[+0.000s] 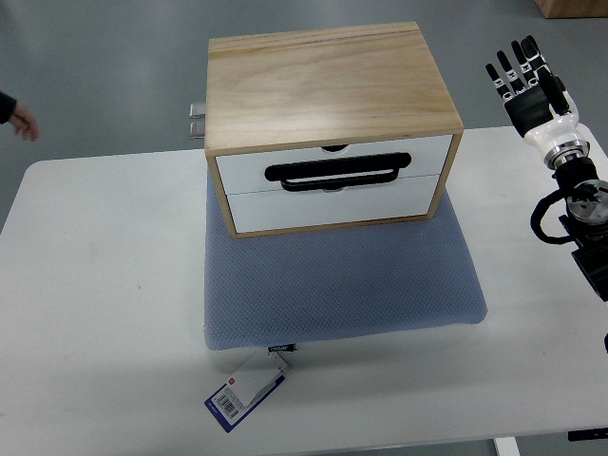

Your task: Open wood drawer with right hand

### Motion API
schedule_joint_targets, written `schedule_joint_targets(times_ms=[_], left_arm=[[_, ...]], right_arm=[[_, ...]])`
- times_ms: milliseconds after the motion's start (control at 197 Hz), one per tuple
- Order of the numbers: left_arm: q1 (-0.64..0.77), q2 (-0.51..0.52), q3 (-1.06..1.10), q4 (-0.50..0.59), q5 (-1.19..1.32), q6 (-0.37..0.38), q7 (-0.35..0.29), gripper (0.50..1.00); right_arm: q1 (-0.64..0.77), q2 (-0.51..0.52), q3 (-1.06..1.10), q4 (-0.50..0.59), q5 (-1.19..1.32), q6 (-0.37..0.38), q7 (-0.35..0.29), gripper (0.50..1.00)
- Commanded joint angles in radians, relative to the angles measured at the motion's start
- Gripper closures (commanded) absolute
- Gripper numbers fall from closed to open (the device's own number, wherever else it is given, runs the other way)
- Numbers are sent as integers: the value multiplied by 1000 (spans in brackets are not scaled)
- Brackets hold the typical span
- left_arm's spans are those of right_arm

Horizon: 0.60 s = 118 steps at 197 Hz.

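Note:
A wooden drawer box (328, 85) with two white drawer fronts stands on a blue-grey pad (342, 275) on the white table (95, 304). A black handle (338, 171) runs across the fronts, at the seam between the upper and lower drawer. Both drawers are closed. My right hand (521, 68) is raised at the far right, fingers straight and spread, holding nothing. It is well to the right of the box and apart from it. My left arm does not show.
A person's hand (21, 122) shows at the left edge beyond the table. A tag (245, 391) hangs from the pad's front edge. A metal part (197, 120) sticks out behind the box's left side.

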Motion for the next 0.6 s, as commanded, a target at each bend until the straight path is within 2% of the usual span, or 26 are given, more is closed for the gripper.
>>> schedule_joint_targets(times_ms=[0,376,381,453,529,534,595], left_arm=[[0,0,0,-1,0,0,0,500],[0,0,-2,0,-5,2,-1,500],[0,0,-2,-1,-3,2,-1,500],[0,0,-2,-3,-3,0,-1,500],[0,0,0,-5,-3,0,-1,500],[0,0,0,-6,-2,0,-1,500],[0,0,0,-9,0,0,-1,500]], right_arm=[[0,0,0,0,0,-2,0,556],[26,-31,-54,8,-32,0,-5,556],[73,-63,-70,8,-79,0,-9,556],[141,-126,-136,9,-225,8,-12,556],[164,-143,-163,11,-278,9,-17,556],[231,-181,-229,29,-411,17,-40,556],[296,-224,-304,77,-543,31,-72,556]])
